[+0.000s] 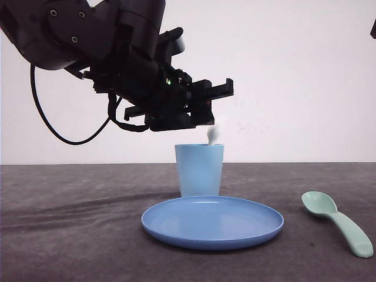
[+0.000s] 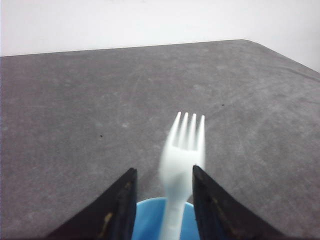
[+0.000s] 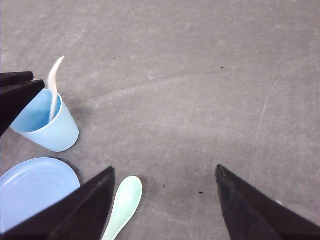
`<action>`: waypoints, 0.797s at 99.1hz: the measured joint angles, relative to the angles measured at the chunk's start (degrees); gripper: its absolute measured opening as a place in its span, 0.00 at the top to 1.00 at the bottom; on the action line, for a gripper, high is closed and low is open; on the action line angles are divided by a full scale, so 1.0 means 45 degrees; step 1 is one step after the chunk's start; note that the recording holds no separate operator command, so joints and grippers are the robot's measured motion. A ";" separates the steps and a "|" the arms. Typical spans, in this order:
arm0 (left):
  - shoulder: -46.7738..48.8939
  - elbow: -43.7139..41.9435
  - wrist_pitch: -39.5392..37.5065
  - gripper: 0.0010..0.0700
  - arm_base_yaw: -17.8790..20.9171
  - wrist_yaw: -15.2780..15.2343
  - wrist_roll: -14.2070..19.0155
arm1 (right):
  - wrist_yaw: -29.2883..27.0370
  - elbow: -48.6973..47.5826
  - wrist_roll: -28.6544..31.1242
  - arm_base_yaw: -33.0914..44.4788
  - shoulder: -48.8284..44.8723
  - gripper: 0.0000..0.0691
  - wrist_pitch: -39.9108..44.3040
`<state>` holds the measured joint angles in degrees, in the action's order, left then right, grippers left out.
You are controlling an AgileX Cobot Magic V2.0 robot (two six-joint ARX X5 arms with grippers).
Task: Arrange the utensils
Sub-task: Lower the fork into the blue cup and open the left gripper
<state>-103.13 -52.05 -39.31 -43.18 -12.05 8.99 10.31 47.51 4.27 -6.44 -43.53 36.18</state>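
Plate: nearest my front camera, the blue round plate [image 1: 212, 222] lies flat on the counter [image 1: 70, 235], with nothing on it.
Left gripper: I see the left gripper [image 1: 214, 101] hovering just above the cup, jaws apart. In the left wrist view the fork stands between the jaws with a gap on each side, so I judge the grasp released, with nothing held.
Fork: the white fork [image 2: 181, 160] stands in the light blue cup [image 1: 200, 170], handle down, tines up and leaning. Its outline is blurred in the left wrist view, so I judge it may not be settled.
Cup: upright, just behind the plate as the front camera sees it.
Right gripper: the right gripper [image 3: 162, 200] hangs over the counter with jaws wide apart and empty.
Spoon: the mint-green spoon [image 1: 339, 222] lies on the counter beside the plate, on the robot's right, bowl toward the cup. It is not yet put away.
Risk 1: if I lift the left arm off-axis, a jaw could catch the tines and tip the cup or flick the fork out.
Risk 2: the spoon's thick rounded handle may slip in a pinch grasp.
Risk 3: when I bring the spoon in, both arms meet over the cup; collision is possible.
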 joint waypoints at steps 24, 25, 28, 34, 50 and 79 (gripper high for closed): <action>0.1044 0.0005 0.0665 0.73 -0.0092 0.0005 -0.0005 | 0.0039 0.0000 0.0146 -0.0238 -0.0005 0.42 0.0675; 0.1171 0.0005 0.0733 0.73 -0.0097 0.0005 -0.0005 | 0.0039 0.0000 0.0170 -0.0267 -0.0010 0.42 0.0738; 0.1579 0.0005 0.0942 0.73 -0.0112 0.0005 -0.0005 | 0.0039 0.0005 0.0267 -0.0364 -0.0029 0.42 0.0923; 0.2497 0.0000 0.1447 0.73 -0.0126 0.0005 -0.0010 | 0.0039 0.0005 0.0500 -0.0597 -0.0131 0.42 0.1326; 0.5022 -0.0015 0.4109 0.73 -0.0126 0.0005 -0.0136 | 0.0039 0.0005 0.1409 -0.1603 -0.0811 0.42 0.2322; 0.9515 -0.0015 0.9287 0.73 -0.0223 0.0005 -0.0408 | -0.0665 0.0005 0.2754 -0.3755 -0.2958 0.42 0.2443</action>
<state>-60.31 -52.12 2.48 -44.18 -12.03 7.16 7.31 47.53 16.67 -23.33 -56.84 47.18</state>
